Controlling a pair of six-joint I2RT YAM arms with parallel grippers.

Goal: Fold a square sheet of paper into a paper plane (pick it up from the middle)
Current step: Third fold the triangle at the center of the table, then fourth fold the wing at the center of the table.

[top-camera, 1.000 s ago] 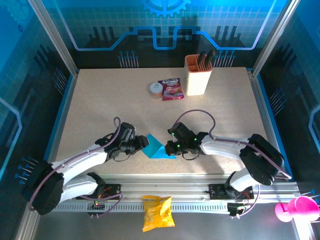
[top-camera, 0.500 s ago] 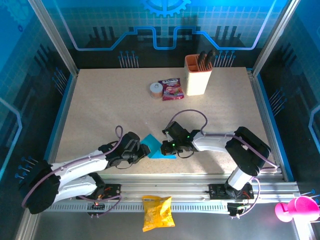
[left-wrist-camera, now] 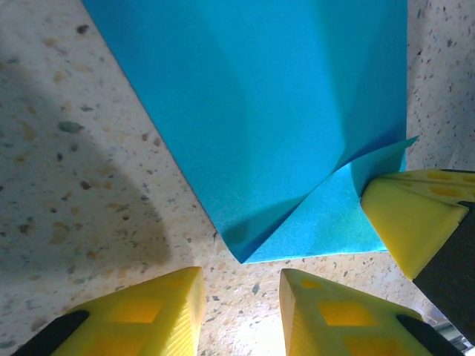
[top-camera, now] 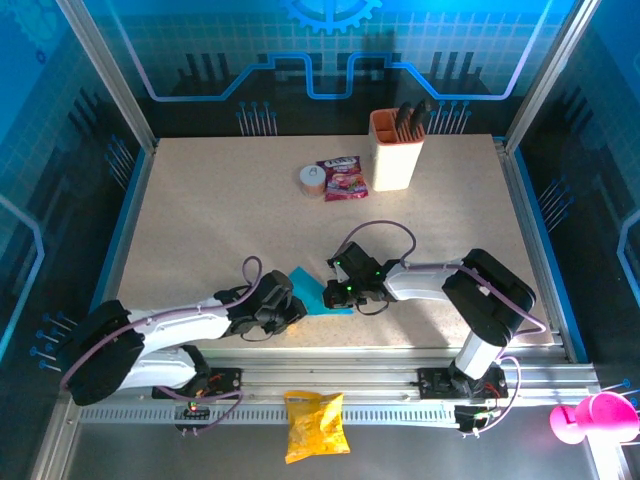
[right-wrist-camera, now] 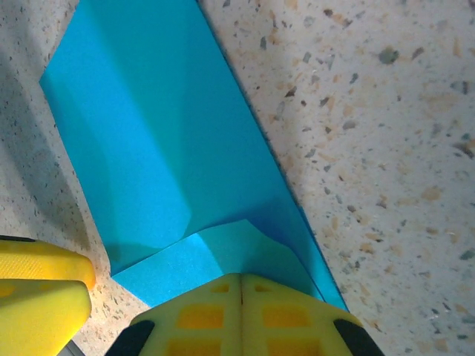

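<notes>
The square sheet of paper is cyan-blue and lies partly folded near the table's front middle. In the left wrist view the paper has a crease and a lighter flap at its near corner. My left gripper stands open just short of that corner, with bare table between its yellow fingers. From above, the left gripper sits at the paper's left edge. My right gripper is shut, its joined tips pressing down on the folded flap of the paper. The right gripper is on the paper's right side.
An orange holder with dark tools stands at the back. Beside it lie a red-purple snack packet and a small roll. A yellow crisp bag lies below the table's front rail.
My left gripper has slid frontward to the paper's near corner and its jaws have narrowed. The right gripper moved down onto the paper, and the raised flap now lies lower.
</notes>
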